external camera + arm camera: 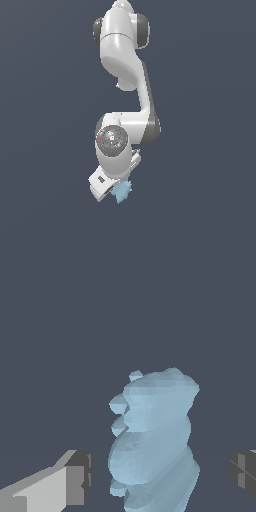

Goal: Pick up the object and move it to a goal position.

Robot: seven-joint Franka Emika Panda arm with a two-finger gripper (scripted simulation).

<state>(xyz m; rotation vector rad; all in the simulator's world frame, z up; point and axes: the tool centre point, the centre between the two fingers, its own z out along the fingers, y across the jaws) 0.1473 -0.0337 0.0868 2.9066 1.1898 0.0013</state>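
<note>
Currently: gripper, fingers spread wide, gaps on both sides of the pale blue object between them, touching neither; object just beneath white arm.

The white arm is covering most of the object in the exterior view, hiding the gripper's fingertips. In the wrist view, the frame's bottom edge is cutting off the object and the left finger, and the right edge is cutting off the right finger.
</note>
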